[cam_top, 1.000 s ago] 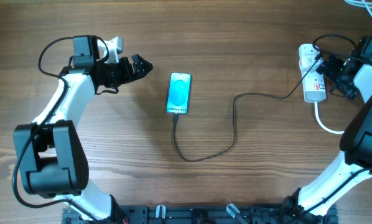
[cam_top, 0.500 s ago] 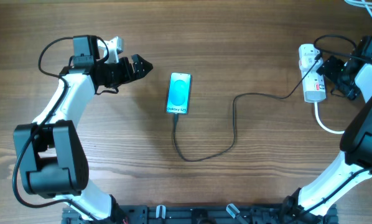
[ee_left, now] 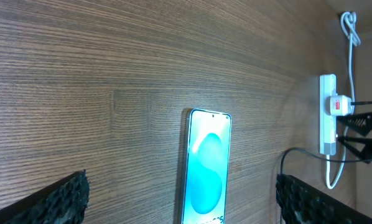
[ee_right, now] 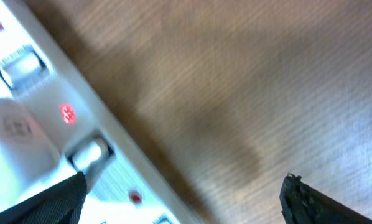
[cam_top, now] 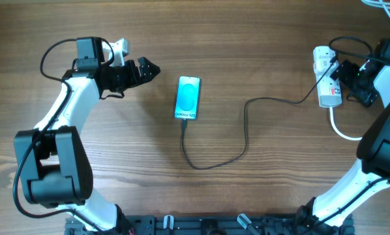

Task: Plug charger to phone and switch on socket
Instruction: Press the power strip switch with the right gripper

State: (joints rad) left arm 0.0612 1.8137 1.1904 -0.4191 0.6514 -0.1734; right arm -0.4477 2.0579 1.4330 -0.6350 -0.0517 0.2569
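While both arms hang over the brown wooden tabletop (cam_top: 117, 170), the small flat smartphone w/ a bright teal-blue screen (cam_top: 188, 98) lies face up near the middle, well apart from either arm. Thin black charger cable (cam_top: 246, 127) meets the smartphone's near short edge, loops toward the robot, then runs up & right to the white oblong plastic power strip (cam_top: 325, 78) at the far right, w/ a thick white cord (cam_top: 338, 130) trailing from it. L fingers (cam_top: 148, 69) are spread wide, grasping nothing, pointing at the smartphone from its left, not touching. R fingers (cam_top: 344, 74) are also spread wide & empty, just beside the power strip; contact can't be told. R wrist cam shows a small red dot (ee_right: 66, 113) on its white face.
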